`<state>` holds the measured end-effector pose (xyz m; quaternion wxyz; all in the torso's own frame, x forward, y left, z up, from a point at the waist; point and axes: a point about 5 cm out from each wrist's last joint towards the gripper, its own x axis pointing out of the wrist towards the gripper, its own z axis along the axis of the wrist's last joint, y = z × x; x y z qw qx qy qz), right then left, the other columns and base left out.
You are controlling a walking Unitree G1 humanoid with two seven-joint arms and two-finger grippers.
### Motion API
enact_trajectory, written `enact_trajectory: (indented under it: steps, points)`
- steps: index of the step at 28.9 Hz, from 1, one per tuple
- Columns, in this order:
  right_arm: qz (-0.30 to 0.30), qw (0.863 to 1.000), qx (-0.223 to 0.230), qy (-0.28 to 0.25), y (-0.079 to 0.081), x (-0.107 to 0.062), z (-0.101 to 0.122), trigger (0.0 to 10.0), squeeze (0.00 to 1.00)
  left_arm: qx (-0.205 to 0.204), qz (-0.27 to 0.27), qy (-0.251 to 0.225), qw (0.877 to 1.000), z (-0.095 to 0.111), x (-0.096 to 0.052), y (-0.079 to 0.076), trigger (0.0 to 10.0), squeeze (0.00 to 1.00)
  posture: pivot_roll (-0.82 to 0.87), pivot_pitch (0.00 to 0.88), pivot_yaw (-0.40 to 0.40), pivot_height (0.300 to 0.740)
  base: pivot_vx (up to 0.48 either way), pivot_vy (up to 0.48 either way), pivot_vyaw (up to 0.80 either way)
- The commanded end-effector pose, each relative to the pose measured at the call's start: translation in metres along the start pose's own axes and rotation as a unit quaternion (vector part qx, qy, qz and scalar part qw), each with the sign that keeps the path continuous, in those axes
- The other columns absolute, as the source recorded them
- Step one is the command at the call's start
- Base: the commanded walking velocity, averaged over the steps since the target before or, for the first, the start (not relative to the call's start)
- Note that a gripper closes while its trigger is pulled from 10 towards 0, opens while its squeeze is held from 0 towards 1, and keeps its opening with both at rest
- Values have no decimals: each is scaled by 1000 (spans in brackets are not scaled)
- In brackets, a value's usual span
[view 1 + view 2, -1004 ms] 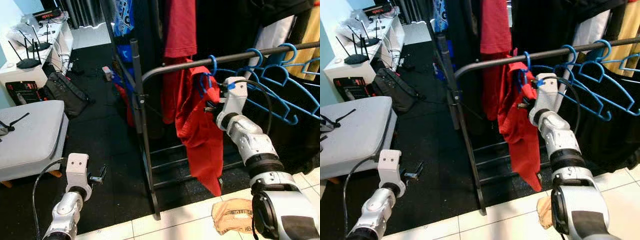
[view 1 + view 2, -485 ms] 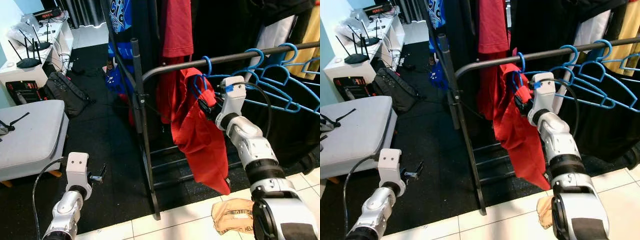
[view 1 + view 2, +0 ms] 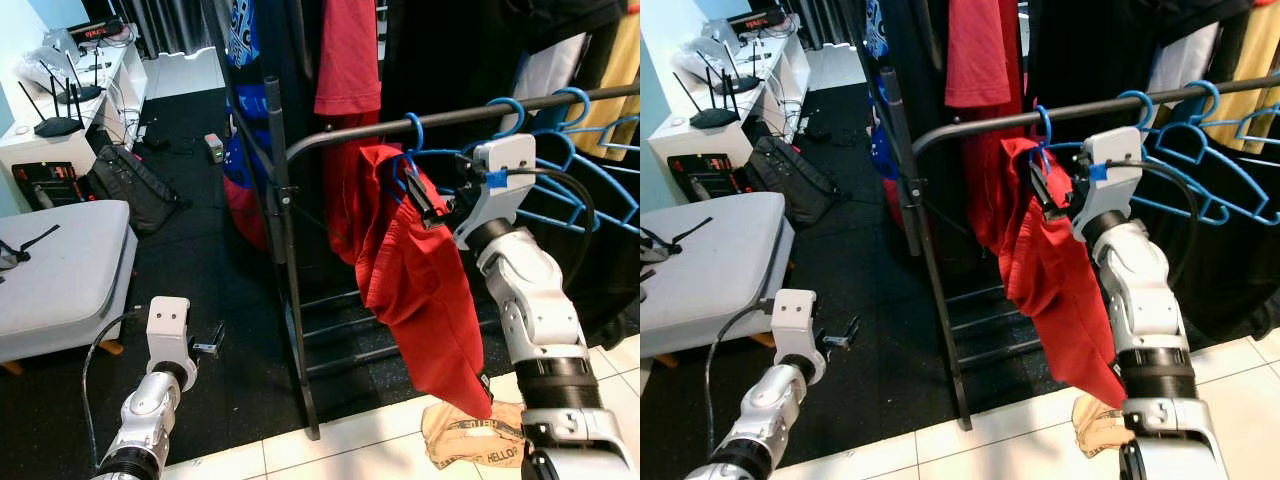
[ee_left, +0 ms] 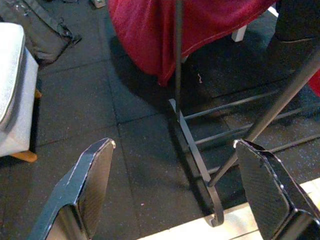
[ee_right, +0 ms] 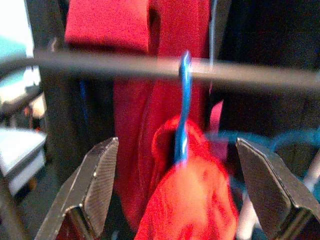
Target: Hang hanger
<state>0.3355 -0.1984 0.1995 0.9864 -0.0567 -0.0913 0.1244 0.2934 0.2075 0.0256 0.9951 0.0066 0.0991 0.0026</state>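
Note:
A blue hanger (image 3: 416, 132) carrying a red garment (image 3: 425, 290) hangs by its hook on the dark rail (image 3: 350, 137) of the clothes rack. My right gripper (image 3: 424, 197) is raised just below the rail, right in front of the hanger's neck. In the right wrist view its fingers (image 5: 100, 175) stand open, with the blue hook (image 5: 183, 120) over the rail between them and touching neither. My left gripper (image 3: 210, 342) hangs low over the black floor, open (image 4: 175, 145) and holding nothing.
Several empty blue hangers (image 3: 565, 150) fill the rail to the right. The rack's upright post (image 3: 285, 270) and base bars (image 4: 192, 150) stand ahead. A grey ottoman (image 3: 60, 270) and a black bag (image 3: 135, 185) lie left. A brown paper bag (image 3: 470, 432) sits on the tiles.
My right arm has drawn back to the right and up from the hanger's neck. The red garment has swung right and now hangs lower. The left arm has shifted slightly.

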Motion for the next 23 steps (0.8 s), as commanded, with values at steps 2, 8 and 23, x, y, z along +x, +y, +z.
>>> enact_trajectory:
  steps: [2,8,23]
  points:
    - [-6,999,4,49,2,-15,-30,10000,1000,2,4,34,999,-12,-3,-2,10000,0,-58,14,47,740,0,0,0]
    - [-100,987,12,126,-20,-65,-84,10000,0,-3,7,56,998,-21,-6,-4,10000,0,-49,0,31,740,0,0,0]
    - [-156,928,62,333,-9,-142,-183,10000,0,30,-12,88,996,-43,-18,-26,10000,0,-27,0,13,740,0,0,0]
